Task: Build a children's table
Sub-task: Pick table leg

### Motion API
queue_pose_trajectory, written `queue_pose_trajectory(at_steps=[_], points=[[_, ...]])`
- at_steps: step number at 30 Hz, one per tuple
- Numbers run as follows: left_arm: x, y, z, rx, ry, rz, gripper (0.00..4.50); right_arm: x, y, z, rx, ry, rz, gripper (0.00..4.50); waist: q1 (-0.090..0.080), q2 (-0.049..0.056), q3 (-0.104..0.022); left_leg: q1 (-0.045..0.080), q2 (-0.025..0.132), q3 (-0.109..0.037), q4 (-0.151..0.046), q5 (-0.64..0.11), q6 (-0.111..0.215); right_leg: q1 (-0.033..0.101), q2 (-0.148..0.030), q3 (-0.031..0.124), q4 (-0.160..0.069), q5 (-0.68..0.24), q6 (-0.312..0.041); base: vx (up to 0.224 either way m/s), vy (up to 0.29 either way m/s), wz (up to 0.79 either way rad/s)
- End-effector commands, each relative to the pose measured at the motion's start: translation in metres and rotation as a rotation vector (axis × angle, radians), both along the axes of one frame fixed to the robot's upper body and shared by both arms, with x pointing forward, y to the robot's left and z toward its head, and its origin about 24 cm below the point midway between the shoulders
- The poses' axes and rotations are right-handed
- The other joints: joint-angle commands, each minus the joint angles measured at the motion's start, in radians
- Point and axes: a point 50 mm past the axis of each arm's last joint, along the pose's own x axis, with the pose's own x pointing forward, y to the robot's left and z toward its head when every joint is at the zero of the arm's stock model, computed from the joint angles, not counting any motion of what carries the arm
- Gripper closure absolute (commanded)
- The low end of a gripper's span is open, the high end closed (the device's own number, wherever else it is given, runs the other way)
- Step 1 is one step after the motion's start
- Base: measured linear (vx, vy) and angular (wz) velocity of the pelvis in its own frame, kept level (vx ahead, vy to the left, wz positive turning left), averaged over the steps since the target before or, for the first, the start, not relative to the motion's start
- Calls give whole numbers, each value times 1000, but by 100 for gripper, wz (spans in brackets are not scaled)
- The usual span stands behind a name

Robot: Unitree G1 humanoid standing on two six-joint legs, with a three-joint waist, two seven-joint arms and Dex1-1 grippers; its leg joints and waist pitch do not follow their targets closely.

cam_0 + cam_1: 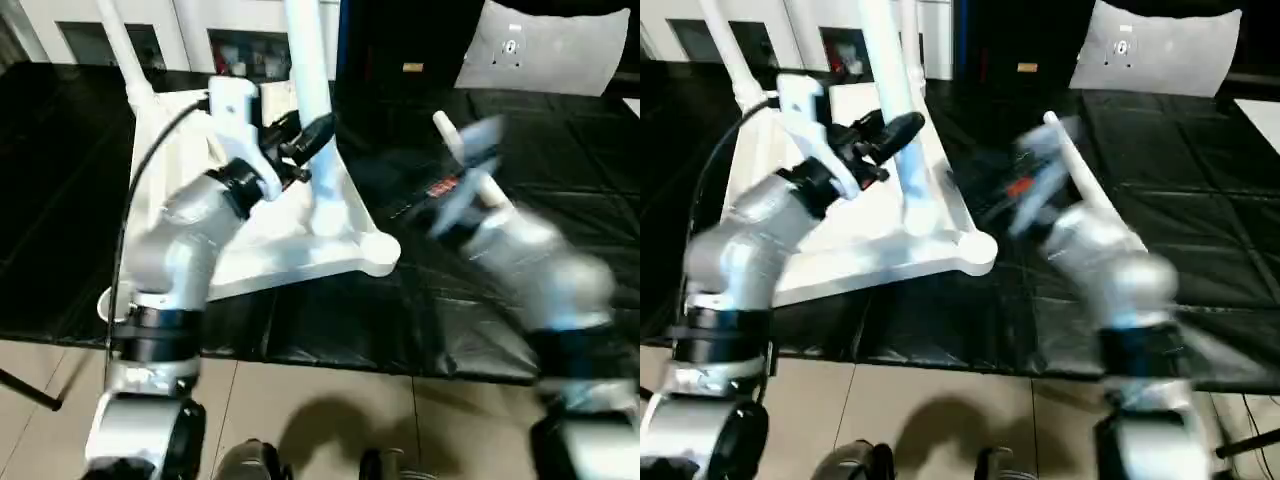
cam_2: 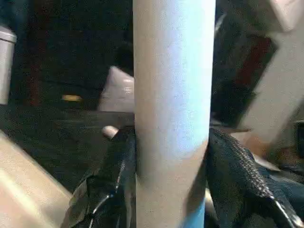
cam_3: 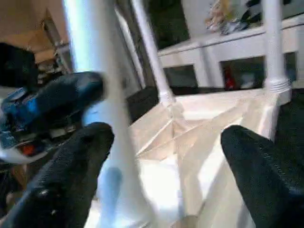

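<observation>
The white table top (image 1: 290,240) lies upside down on the black desk (image 1: 520,170), with its ribbed side up. Its round corner socket (image 1: 378,252) sits near the front edge of the desk. A long white leg (image 1: 312,110) stands up from the top, close to that corner. Its long way runs up and down, and it leans just a little. Another leg (image 1: 125,50) stands at the far left corner, leaning a bit to the left. In the right wrist view, one more leg (image 3: 273,47) stands up straight at another corner.

The left jaws (image 1: 305,140) are closed around the near leg, part way up. One black finger (image 2: 109,190) presses on each side of it, and the leg fills the space between them.

The right jaws (image 1: 1040,165) are wide open and hold nothing. They are out over the black desk, to the right of the table top and apart from it. In the right wrist view, the two black fingers (image 3: 71,171) stand far apart, and the near leg is just beside one of them.

The desk is covered with a black sheet. The floor (image 1: 330,410) in front has light tiles. White cupboards (image 1: 200,30) stand behind the desk, and a grey pad (image 1: 550,45) lies at the back right.
</observation>
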Motion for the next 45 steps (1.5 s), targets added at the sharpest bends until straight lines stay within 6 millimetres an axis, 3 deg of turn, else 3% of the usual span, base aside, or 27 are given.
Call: queue_pose_trajectory(at_steps=[1, 6, 22, 28, 33, 45], points=[[-1, 0, 10, -38, -14, -64, 265, 1, -2, 2, 9, -7, 1, 3, 6, -6, -108, 29, 43, -28, -62, -156, 38, 52, -78, 39, -77, -298, -193, 0, 0, 0], [-4, 1, 17, -41, -12, -173, 265, 0, -4, 4, -4, 1, 20, 0, 4, -7, -108, 30, 45, -29, -63, -156, 40, 54, -77, 38, -77, -297, -195, 0, 0, 0], [-10, -3, 18, 15, -25, -279, 265, -8, 6, 8, -14, -3, 206, 0, 9, -11, -111, 30, 49, -28, -63, -142, 39, 56, -79, 40, -74, -302, -186, 0, 0, 0], [-15, -10, 12, 177, -85, -327, 265, -18, 16, -1, -184, -49, 324, 0, 18, -14, -112, 30, 52, -30, -64, -143, 34, 54, -81, 41, -75, -320, -166, 0, 0, 0], [-19, -19, 13, 260, -165, -372, 265, -16, 25, -11, -276, -9, 372, 0, 22, -15, -112, 32, 53, -28, -64, -150, 20, 54, -83, 44, -71, -309, -179, 0, 0, 0], [-25, -25, 15, 296, -245, -418, 265, -13, 31, -17, -229, 37, 419, 0, 22, -16, -111, 30, 53, -28, -63, -151, 27, 54, -83, 44, -70, -304, -189, 0, 0, 0]])
